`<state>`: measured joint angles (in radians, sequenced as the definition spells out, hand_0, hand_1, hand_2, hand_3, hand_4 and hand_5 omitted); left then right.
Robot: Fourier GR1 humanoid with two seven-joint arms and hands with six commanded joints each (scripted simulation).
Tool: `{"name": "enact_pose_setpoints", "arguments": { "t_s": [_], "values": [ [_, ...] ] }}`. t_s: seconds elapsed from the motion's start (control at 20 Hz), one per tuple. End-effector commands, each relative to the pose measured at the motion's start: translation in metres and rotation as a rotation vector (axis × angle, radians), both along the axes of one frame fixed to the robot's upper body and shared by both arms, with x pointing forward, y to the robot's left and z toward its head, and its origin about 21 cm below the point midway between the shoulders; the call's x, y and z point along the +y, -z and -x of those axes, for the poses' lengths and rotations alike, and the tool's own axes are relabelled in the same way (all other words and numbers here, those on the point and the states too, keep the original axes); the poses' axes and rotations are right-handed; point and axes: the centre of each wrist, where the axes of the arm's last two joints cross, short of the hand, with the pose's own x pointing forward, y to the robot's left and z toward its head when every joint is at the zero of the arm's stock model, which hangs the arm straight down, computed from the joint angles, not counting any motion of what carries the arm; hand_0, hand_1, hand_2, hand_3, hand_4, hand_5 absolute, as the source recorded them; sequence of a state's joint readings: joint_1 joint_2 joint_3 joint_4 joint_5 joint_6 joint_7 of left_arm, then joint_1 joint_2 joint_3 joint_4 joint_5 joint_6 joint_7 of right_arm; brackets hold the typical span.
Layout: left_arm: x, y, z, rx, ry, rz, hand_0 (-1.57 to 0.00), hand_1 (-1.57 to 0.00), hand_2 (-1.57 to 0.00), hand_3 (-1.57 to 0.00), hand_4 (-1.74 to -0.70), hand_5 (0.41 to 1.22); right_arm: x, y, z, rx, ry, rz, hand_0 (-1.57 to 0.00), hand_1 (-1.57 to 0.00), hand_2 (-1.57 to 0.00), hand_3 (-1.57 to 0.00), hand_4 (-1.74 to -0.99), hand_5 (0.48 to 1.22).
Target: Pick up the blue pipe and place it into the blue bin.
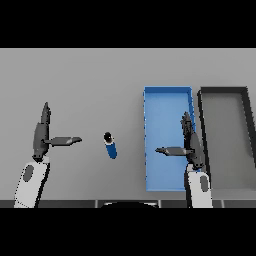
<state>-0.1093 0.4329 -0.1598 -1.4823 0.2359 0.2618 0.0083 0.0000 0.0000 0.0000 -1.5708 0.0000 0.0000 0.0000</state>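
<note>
Blue and short, the cylindrical pipe (110, 146) with a dark end cap lies on the grey bench (90, 80), tilted, between the two hands and touching neither. To its right sits the shallow blue rectangular bin (165, 105), and just right of that a dark grey rectangular bin (225, 135). The left hand (41, 132) hovers left of the pipe, fingers straight and thumb spread toward it. The right hand (190, 142) hangs over the blue bin's right edge, fingers straight, thumb out to the left, holding nothing.

Pipe (110, 145) left of bin (167, 94)
</note>
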Motion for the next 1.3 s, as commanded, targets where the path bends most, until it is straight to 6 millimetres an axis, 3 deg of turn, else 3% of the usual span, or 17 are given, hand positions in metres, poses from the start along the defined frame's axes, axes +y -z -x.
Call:
{"name": "enact_pose_setpoints", "arguments": {
  "t_s": [0.0,0.25,0.3,0.4,0.65,0.9,1.1,1.25],
  "values": [
    [0.000,0.000,-0.001,-0.004,0.000,0.000,0.00,0.00,0.00,0.00,-0.97,0.594,0.000,0.000,-0.001,0.001,0.001,0.000,0.00,0.00,0.00,0.00,-1.210,0.594],
    [0.002,-0.001,-0.006,-0.005,-0.002,0.000,0.00,0.00,0.00,0.00,-0.97,0.594,-0.001,-0.003,-0.009,0.014,0.005,0.002,0.00,0.00,0.00,0.00,-1.210,0.594],
    [0.010,-0.004,-0.003,-0.007,0.161,-0.077,0.00,0.00,0.00,0.00,-0.97,0.594,-0.009,-0.009,-0.005,-0.057,-0.055,0.146,0.00,0.00,0.00,0.00,-1.210,0.594],
    [0.030,-0.008,0.000,0.020,0.301,-0.139,0.00,0.00,0.00,0.00,-0.97,0.596,-0.008,-0.014,0.004,-0.119,-0.132,0.283,0.00,0.00,0.00,0.00,-1.198,0.589],
    [0.038,-0.010,0.000,0.015,0.417,-0.172,0.00,0.00,0.00,0.00,-0.97,0.593,-0.009,-0.016,0.011,-0.104,-0.159,0.353,0.00,0.00,0.00,0.00,-1.187,0.585],
    [0.022,-0.021,0.020,0.032,0.618,-0.177,0.00,0.00,0.00,0.00,-0.99,0.566,-0.007,-0.020,0.006,-0.102,-0.161,0.338,0.00,0.00,0.00,0.00,-1.200,0.580],
    [-0.008,-0.025,0.035,0.142,0.733,-0.224,0.00,0.00,0.00,0.00,-1.03,0.496,-0.010,-0.023,0.008,-0.102,-0.161,0.318,0.00,0.00,0.00,0.00,-1.229,0.576],
    [-0.026,-0.017,0.042,0.176,0.807,-0.248,0.00,0.00,0.00,0.00,-1.08,0.472,-0.008,-0.022,0.009,-0.105,-0.168,0.330,0.00,0.00,0.00,0.00,-1.219,0.572]
  ]
}}
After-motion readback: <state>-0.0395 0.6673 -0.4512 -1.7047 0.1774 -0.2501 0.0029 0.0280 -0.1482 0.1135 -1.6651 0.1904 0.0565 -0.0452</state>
